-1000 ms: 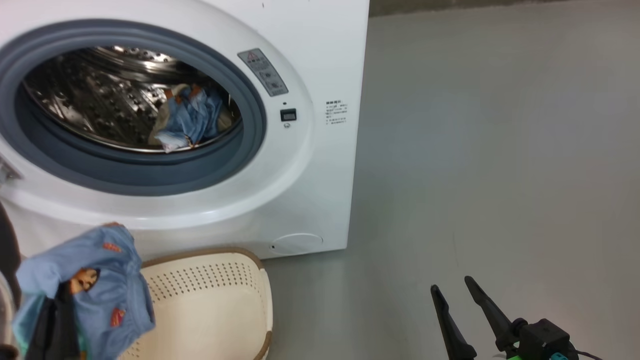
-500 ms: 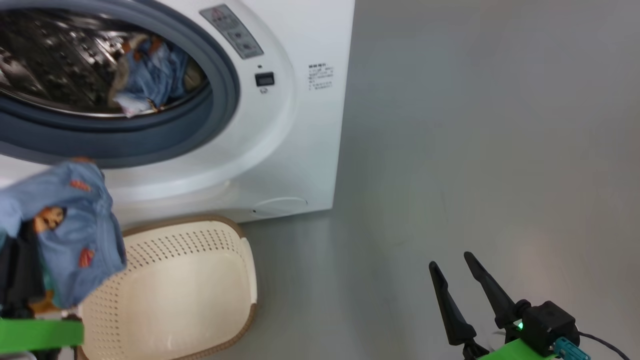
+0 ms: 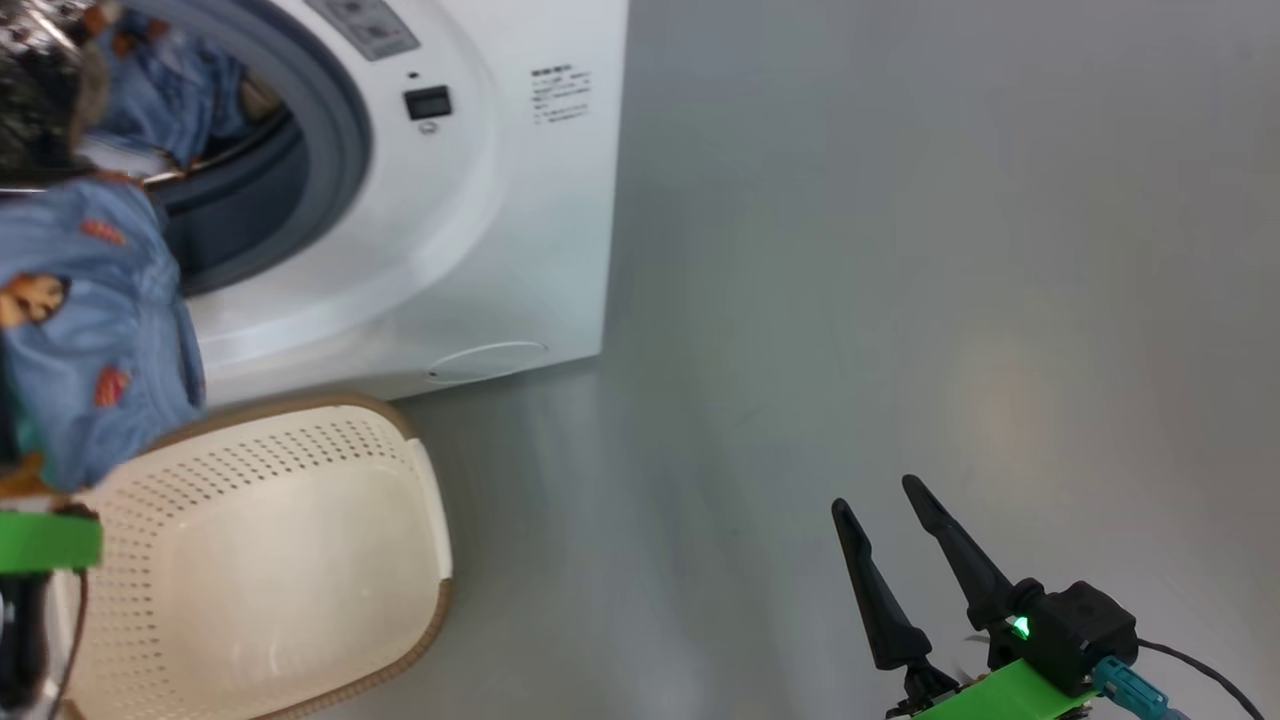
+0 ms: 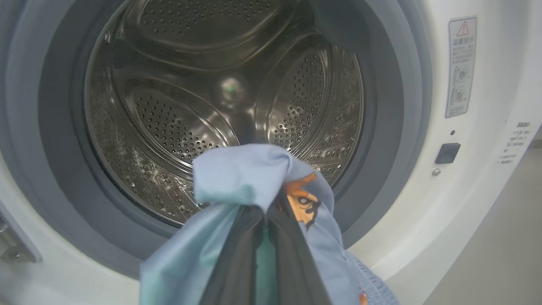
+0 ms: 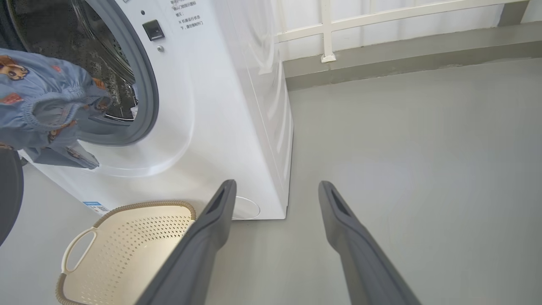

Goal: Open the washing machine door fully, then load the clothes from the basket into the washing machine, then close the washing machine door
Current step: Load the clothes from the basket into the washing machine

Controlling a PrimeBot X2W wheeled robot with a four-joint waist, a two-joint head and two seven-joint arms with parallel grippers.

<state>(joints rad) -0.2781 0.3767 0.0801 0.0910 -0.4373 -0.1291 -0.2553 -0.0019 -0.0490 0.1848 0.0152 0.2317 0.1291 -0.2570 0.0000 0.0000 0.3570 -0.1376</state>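
Note:
The white washing machine (image 3: pixel 480 200) has its round opening uncovered, and the door's metal hinge (image 4: pixel 10 250) shows at the opening's left side. One blue bear-print garment (image 3: pixel 170 90) lies inside the steel drum (image 4: pixel 190 106). My left gripper (image 4: pixel 264 220) is shut on a second blue bear-print garment (image 4: pixel 250 173), held just in front of the lower grey seal (image 4: pixel 372 169). This garment (image 3: pixel 90 320) hangs above the cream basket (image 3: pixel 300 405), which holds nothing. My right gripper (image 3: pixel 875 494) stands open over the bare floor, off to the machine's right.
Grey floor (image 3: pixel 900 250) stretches to the right of the machine. A low kerb and white railing (image 5: pixel 381 25) run behind it. The basket (image 5: pixel 144 205) sits on the floor right against the machine's front.
The head camera has swung, shifting the whole picture left. My left gripper has carried the garment across to the drum opening. The right gripper stays open in place.

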